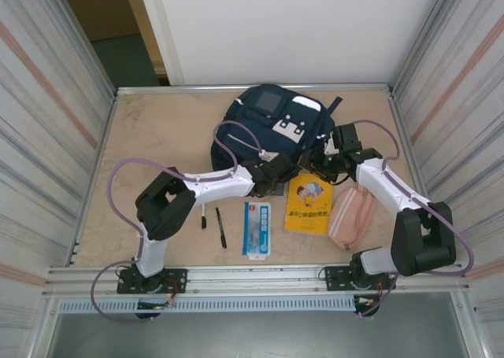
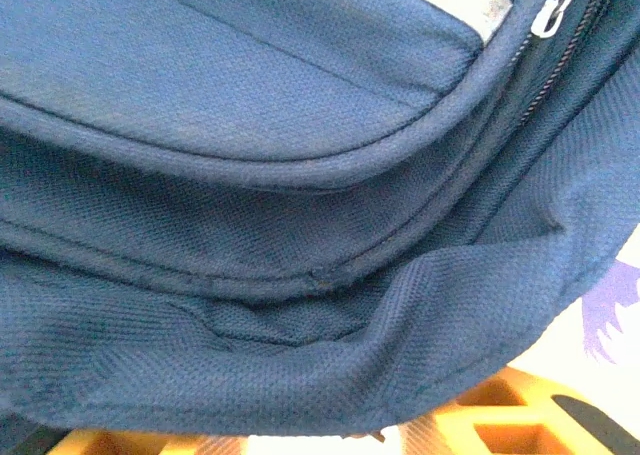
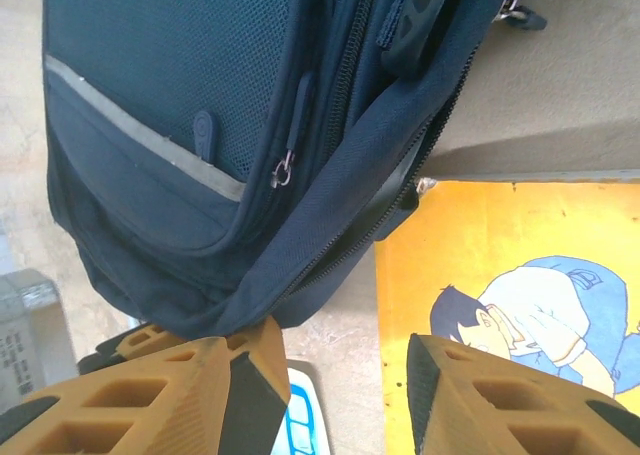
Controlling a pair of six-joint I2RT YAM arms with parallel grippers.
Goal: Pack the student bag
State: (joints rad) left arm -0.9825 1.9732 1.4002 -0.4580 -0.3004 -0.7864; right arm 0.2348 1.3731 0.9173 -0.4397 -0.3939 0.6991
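As book (image 1: 309, 204), pouch (image 1: 352, 216), pens (image 1: 221, 228) lie outside the student bag (image 1: 272, 122), packing looks unstarted; right jaws apart, empty. Left jaws: cannot tell.

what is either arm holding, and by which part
Right fingers stand open beside the student bag, holding nothing. Left fingers sit at its lower edge; a grip cannot be told.

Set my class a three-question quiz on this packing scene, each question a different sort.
1. True or false: in the top view, the pink pouch lies right of the yellow book.
2. Which lies nearest the left arm's base? A black pen; B pink pouch; C yellow book.
3. Which thing do the left gripper and right gripper both reach toward?
Key: 1 true; 2 A; 3 the student bag.
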